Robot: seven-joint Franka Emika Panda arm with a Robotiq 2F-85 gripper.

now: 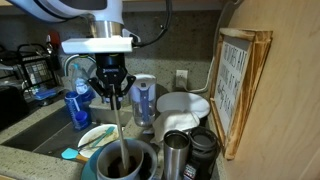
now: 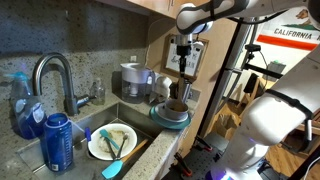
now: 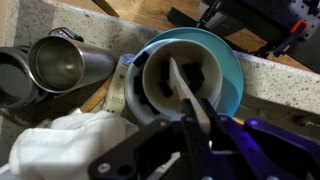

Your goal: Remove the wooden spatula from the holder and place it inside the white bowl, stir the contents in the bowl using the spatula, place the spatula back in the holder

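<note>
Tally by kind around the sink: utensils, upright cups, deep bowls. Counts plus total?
Utensils: 4 (wooden spatula, teal-handled utensil, teal spatula, metal utensil)
Upright cups: 2 (steel holder, black mug)
Deep bowls: 1 (white bowl)
Total: 7

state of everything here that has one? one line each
gripper: shut on the wooden spatula
wooden spatula: near upright, out of the holder, tip down in the white bowl
white bowl: upright, dark inside, spatula in it
holder: upright, empty
faucet: no water seen running
small plate: in the sink, teal utensil lying on it
</note>
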